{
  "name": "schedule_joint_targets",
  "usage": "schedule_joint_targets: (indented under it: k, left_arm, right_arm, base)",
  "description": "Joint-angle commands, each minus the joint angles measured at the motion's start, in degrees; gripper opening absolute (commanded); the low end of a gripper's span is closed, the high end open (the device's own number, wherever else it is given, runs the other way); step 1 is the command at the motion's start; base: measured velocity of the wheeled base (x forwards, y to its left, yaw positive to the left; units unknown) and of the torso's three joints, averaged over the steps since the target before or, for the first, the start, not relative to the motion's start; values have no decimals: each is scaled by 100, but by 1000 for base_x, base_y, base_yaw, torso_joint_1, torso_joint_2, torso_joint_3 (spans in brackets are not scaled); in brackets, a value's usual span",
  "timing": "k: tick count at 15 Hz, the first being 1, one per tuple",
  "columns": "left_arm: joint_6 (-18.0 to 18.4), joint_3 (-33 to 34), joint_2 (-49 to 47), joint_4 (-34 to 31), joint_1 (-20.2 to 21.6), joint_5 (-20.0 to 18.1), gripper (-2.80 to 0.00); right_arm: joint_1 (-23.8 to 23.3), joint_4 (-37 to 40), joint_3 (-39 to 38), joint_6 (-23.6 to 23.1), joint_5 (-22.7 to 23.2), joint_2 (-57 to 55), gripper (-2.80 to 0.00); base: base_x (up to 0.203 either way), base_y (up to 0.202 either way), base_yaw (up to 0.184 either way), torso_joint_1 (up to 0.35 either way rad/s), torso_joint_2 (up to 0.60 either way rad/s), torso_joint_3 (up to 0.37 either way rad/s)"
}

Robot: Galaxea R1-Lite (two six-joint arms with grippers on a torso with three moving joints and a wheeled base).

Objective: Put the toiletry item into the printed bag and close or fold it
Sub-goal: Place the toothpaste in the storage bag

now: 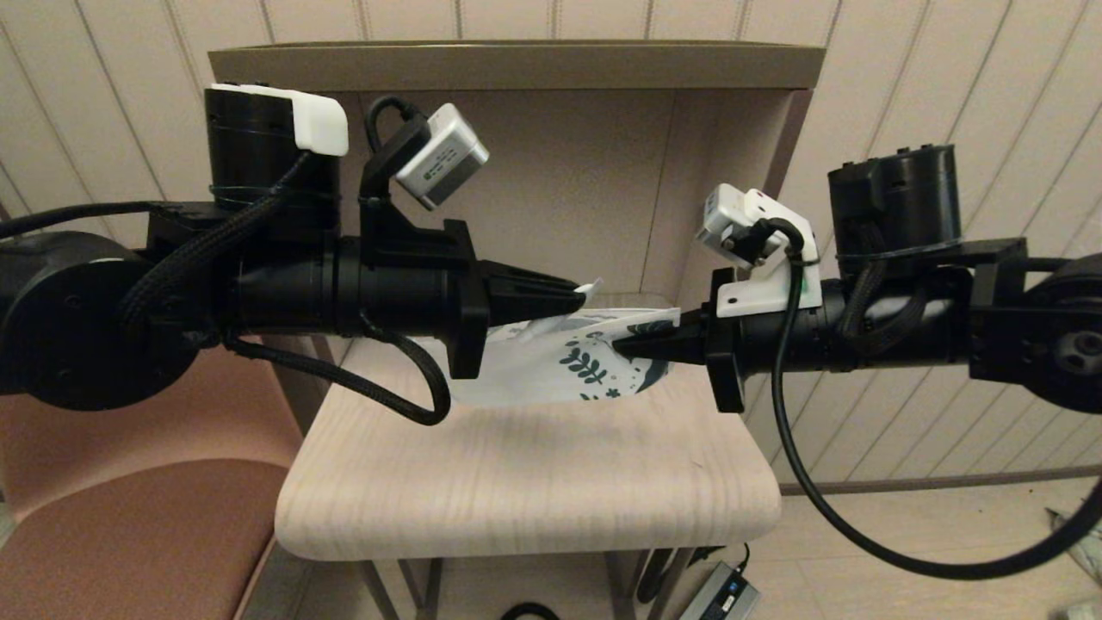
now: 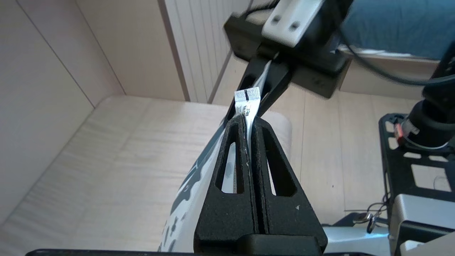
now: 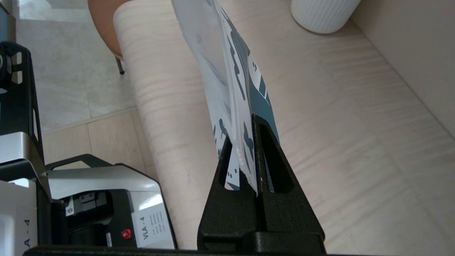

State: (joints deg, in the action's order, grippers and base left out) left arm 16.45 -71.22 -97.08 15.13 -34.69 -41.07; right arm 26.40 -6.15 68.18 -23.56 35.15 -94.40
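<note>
Above the pale wooden tabletop (image 1: 516,482), the left gripper (image 1: 578,297) is holding the toiletry item and the right gripper (image 1: 622,344) is pinching the printed bag (image 1: 551,366), risking slippage if either is pulling harder.

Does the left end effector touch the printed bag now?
Touching. In the left wrist view the left end effector is shut on the toiletry item; the bag's edge runs beside its closed fingers.

The printed bag (image 1: 551,362) hangs above the table (image 1: 525,482), held by the right gripper (image 1: 622,346) on its right end. A mug (image 3: 321,14) stands on the table behind, near the back wall.
</note>
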Motion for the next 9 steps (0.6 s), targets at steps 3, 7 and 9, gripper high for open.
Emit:
schedule_joint_targets:
  k: [3,7,9]
  left_arm:
    - [130,38,-316,105,-2,-33,-280]
    - [131,-2,-426,227,-2,-33,-280]
    - [122,-53,-423,224,3,-41,-280]
  right_arm:
    - [5,8,55,-8,36,22,-280]
    - [23,16,59,-8,45,45,-280]
    - [31,8,62,-8,54,36,-280]
  base:
    - [0,0,0,0,0,0]
    - [0,0,0,0,0,0]
    - [0,0,0,0,0,0]
